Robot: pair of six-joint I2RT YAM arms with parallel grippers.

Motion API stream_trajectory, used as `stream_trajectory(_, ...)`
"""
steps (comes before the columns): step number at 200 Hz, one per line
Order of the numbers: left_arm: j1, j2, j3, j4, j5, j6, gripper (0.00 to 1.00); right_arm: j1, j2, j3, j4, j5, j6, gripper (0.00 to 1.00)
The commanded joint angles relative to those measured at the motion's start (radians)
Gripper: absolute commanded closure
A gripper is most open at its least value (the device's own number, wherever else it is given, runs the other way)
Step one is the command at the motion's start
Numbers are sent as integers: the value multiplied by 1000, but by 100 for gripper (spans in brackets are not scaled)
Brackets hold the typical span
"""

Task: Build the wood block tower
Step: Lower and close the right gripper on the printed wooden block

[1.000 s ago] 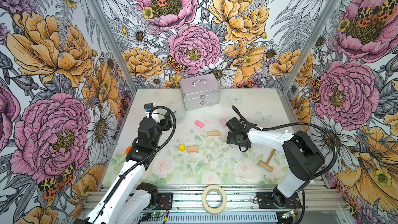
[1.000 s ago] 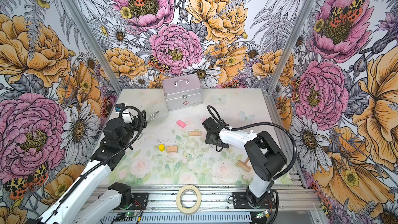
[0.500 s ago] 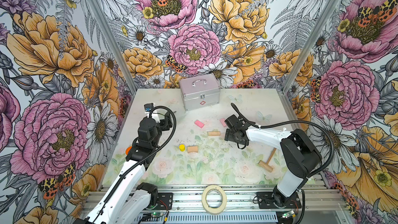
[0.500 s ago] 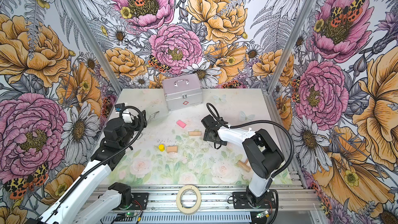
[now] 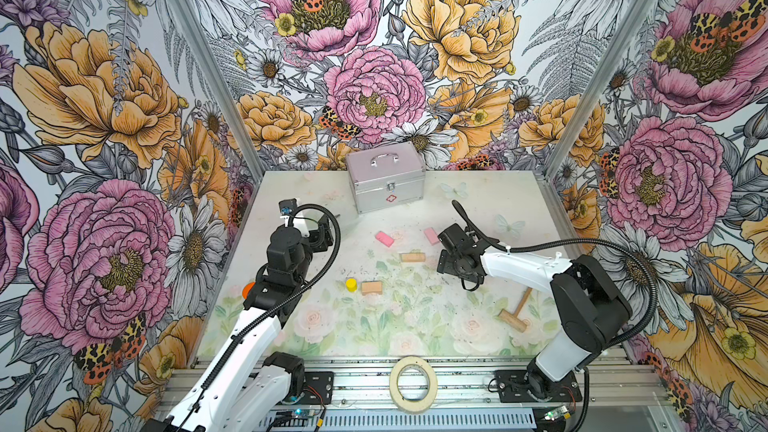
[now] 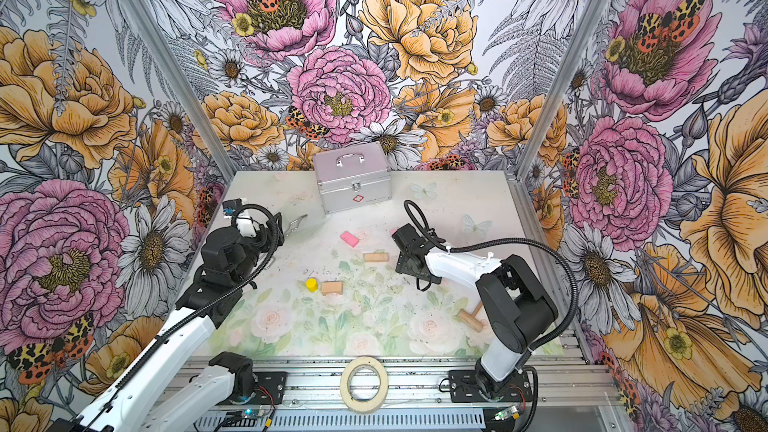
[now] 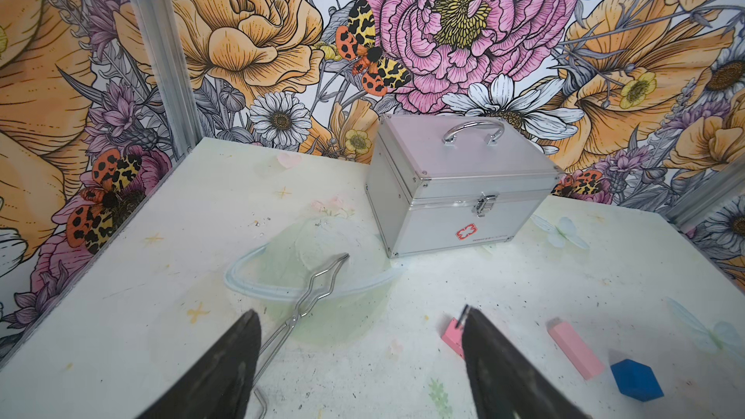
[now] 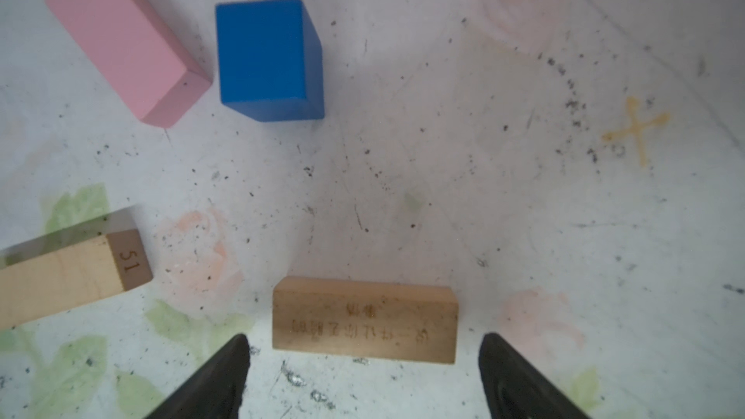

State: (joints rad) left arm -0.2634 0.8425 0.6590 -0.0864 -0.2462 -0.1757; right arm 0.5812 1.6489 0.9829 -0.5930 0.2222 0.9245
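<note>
- Three walls of floral wallpaper (image 5: 374, 89) close the cell in, with big pink and orange peonies, daisies and moths, and they meet at aluminium corner posts (image 5: 203, 58).
- The bench (image 5: 478, 201) is white, printed with pale roses, leaves and butterflies. It is scuffed and peppered with dark specks.
- A silver case (image 5: 386, 176) stands at the rear middle near the back wall, lid shut and handle up.
- The blocks lie scattered mid-bench, none on another.
- A pink brick (image 5: 384, 238) and a second pink brick (image 5: 431, 236) are nearest the case, with a tan brick (image 5: 412, 257) just in front of them.
- A yellow cylinder (image 5: 351, 284) stands upright just beside a second tan brick (image 5: 371, 288).
- In the right wrist view a blue block (image 8: 268, 58) sits just beside a pink brick.
- A third tan brick (image 8: 365, 320) lies crosswise between the right jaws — released, spread wide, touching neither end.
- The left jaws, released and empty, hang over the bench's left rear, above wire tongs (image 7: 318, 288) whose tip lies over a printed ringed planet.
- A wooden mallet (image 5: 515, 313) lies near the right arm's base.
- A tape roll (image 5: 394, 384) rests on the front rail.
</note>
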Motion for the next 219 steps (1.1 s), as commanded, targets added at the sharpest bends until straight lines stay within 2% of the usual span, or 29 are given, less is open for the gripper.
stream_trajectory(1,7,0,-12,3,-4,16,20,-5,-19,-3,2,27,11,8)
stream_trajectory(98,7,3,-12,1,-5,18,21,-15,70,39,4,32,8,4)
stream_trajectory(177,9,4,-12,1,-5,19,21,-15,114,61,4,20,4,10)
stream_trajectory(195,9,4,-12,1,-5,20,21,-15,111,53,3,18,3,14)
stream_trajectory(219,9,5,-12,1,-5,18,21,-15,105,47,4,12,-5,24)
